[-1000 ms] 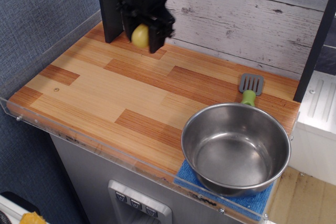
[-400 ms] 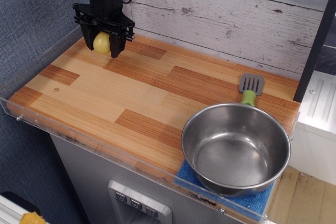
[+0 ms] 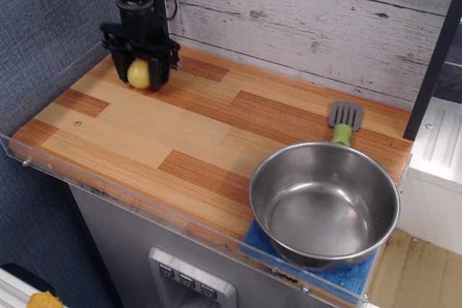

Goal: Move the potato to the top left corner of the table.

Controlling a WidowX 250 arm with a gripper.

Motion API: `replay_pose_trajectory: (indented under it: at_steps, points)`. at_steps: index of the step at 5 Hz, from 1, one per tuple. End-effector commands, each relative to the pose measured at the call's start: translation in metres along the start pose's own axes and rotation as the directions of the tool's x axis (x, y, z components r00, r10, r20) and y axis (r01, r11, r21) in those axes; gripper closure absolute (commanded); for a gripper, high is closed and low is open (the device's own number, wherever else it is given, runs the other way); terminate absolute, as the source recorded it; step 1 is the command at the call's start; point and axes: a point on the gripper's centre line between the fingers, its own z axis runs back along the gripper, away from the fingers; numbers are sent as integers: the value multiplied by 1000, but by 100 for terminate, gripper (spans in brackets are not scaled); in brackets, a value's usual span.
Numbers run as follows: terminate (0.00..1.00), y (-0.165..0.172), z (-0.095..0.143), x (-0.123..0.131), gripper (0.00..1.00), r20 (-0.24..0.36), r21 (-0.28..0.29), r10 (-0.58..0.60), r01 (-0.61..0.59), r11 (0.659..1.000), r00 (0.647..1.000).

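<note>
Wood-plank table (image 3: 180, 135) with a clear acrylic rim, grey-white plank wall behind it. Black gripper (image 3: 141, 76) sits in the upper left of the frame, fingers clamped on the potato (image 3: 138, 73), which looks right down at the tabletop near the back-left corner, though I can't tell if it's actually touching. Compared to a moment ago the gripper has dropped lower and slid a bit further left and back; a second ago it was way up by the wall. It's close to the left rim and the wall, so not much room there. Loads of bare wood in the middle. Steel pot (image 3: 325, 205) sits lower right on a blue cloth (image 3: 263, 244), mostly hidden. Green-handled spatula (image 3: 342, 122) pokes out behind it, handle partly covered. Arm is cut off at the top.
</note>
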Motion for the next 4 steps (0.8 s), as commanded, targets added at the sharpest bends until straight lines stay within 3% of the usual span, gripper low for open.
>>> replay_pose_trajectory:
  at_steps: [1,2,4]
  points:
    - [0,-15,16,-2,100,29,16,-104,104,994,994]
    - [0,-18,27,-5,0,39,22,-114,113,993,993]
    - [0,-17,48,-16,0,78,74,-109,104,992,991]
